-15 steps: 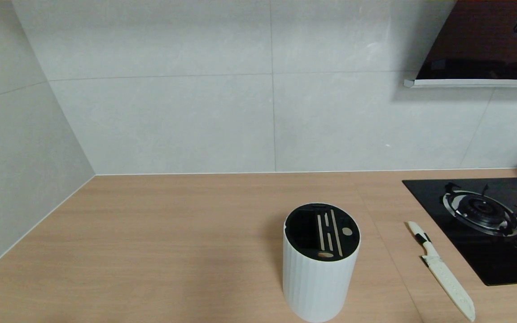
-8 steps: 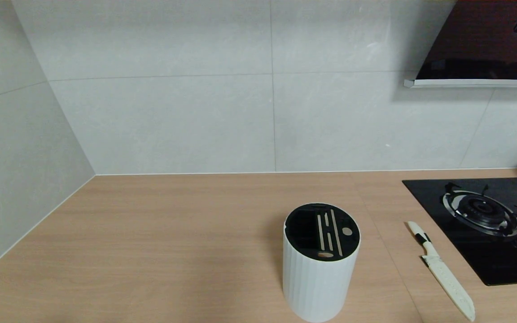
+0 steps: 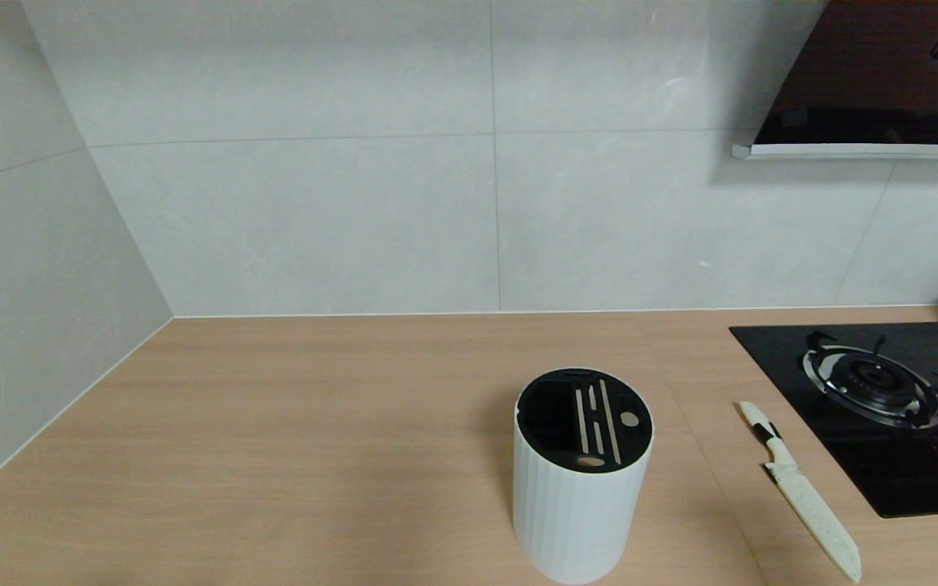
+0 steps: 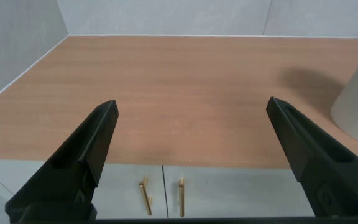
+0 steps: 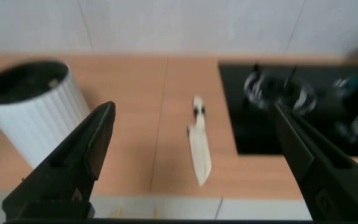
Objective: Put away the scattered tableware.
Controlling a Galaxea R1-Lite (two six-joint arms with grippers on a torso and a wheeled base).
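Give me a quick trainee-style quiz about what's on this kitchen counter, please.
1. True or false: the knife stands inside the white holder.
2. The knife lies between the white holder and: A) the hob B) a sink C) a fridge.
3. Fill in: the left gripper and the right gripper are both ____.
Key: 1 false, it lies flat on the counter; 2 A; 3 open.

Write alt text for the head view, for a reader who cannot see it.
A white ribbed cylindrical knife holder with a black slotted top stands upright on a light wooden counter. A white knife lies flat to its right, apart from it, handle toward the grey tiled wall, beside a black glass gas hob.
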